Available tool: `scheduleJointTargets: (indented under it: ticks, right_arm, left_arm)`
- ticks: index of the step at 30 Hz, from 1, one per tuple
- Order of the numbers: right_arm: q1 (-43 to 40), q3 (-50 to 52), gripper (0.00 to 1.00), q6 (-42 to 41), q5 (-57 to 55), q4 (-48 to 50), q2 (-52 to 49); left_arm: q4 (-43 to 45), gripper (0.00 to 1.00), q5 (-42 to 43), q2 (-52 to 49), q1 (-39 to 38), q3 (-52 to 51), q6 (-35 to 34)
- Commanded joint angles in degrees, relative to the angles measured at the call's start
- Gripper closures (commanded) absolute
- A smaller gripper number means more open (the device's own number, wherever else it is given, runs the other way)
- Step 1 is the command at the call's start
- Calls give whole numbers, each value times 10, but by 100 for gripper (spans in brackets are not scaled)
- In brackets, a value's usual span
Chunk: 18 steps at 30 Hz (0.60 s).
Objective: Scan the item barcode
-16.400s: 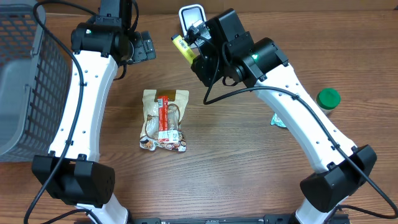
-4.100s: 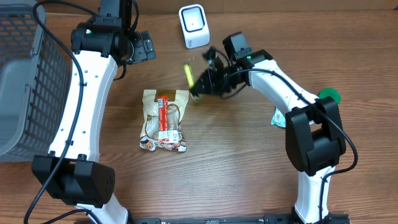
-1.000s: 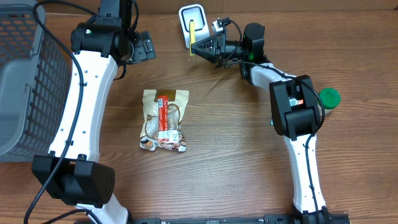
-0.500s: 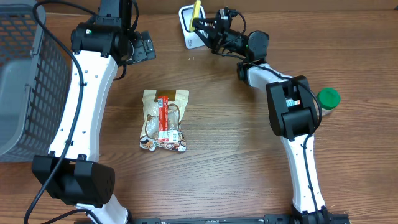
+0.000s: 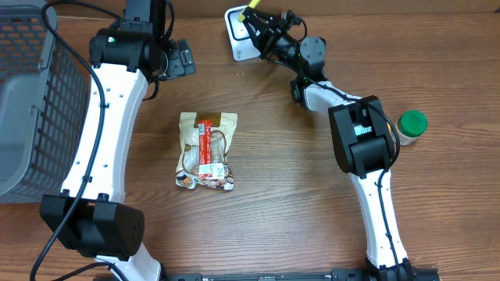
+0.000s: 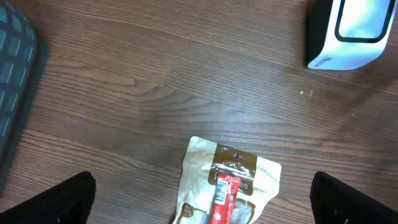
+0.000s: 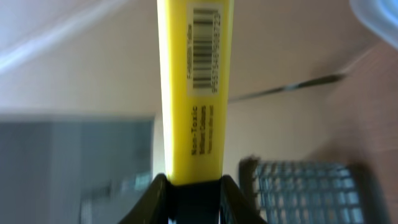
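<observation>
Overhead view showed the right gripper (image 5: 260, 22) clamped on the yellow marker (image 5: 249, 13), held over the scanner (image 5: 237, 43), which sat by the far edge of the table (image 5: 297, 211) — barcode (image 7: 204, 46) exposed, scan judged not yet confirmed. Beside it, the left gripper (image 5: 181, 58) stood wide and empty, left of the scanner; free room lay nearside, toward the snack packet (image 5: 207, 151).

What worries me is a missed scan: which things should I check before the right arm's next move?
1. Grip: the right gripper is shut on the yellow marker: ok.
2. Label: the barcode sits clear of the grip: ok, in the right wrist view.
3. Position: the yellow marker is held at the scanner: ok; overhead shows it at the far edge.
4. Facing: the barcode is turned toward the scanner window: cannot tell.
5. Other arm: the left gripper is open and apart from the scanner: ok.
6. Clutter: the snack pack lies apart from the scanner: ok.
</observation>
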<state>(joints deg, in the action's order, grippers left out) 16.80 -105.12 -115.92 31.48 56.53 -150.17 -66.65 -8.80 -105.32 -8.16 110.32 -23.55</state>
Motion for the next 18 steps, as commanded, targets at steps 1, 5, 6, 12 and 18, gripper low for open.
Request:
scheduleJointTargets:
  ticks: [1, 5, 6, 12, 18]
  right_arm:
    - [-1, -8, 97, -79, -14, -59, 6]
    - [-1, -8, 97, -80, -19, -102, 6]
    - [-1, -8, 97, -80, -19, -98, 6]
    - [-3, -8, 97, -80, -40, -2, 6]
    - [-3, -8, 97, -80, -103, -48, 6]
  left_arm:
    - [0, 0, -3, 15, -1, 11, 9]
    - [0, 0, -3, 15, -1, 11, 9]
    - [0, 0, -3, 15, -1, 12, 9]
    - [0, 0, -3, 15, -1, 11, 9]
    - [0, 0, -3, 15, -1, 12, 9]
